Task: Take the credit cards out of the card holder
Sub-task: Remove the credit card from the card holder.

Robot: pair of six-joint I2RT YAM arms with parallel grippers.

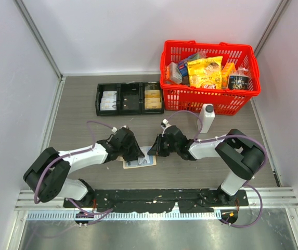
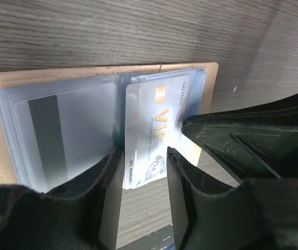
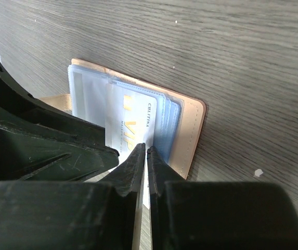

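The card holder (image 1: 139, 163) lies open and flat by the near edge of the table (image 1: 76, 104), between our arms. Our left gripper (image 2: 142, 161) stands over it with jaws apart, one on either side of the white VIP card (image 2: 154, 125), seemingly to grip its protruding edge and pull it out. Our right gripper (image 3: 146, 156) is pinched closed at the sleeve side of that card, we judge so it can slide free without dragging the holder.

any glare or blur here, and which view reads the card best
Left wrist: the VIP card is sharp and readable, with a milky sheen on the clear sleeves of the card holder; the left tool is soft and dark by the lens. Right wrist: the right tool is a blurred black mass and the lettering is half hidden. Top external: even light, holder tiny.
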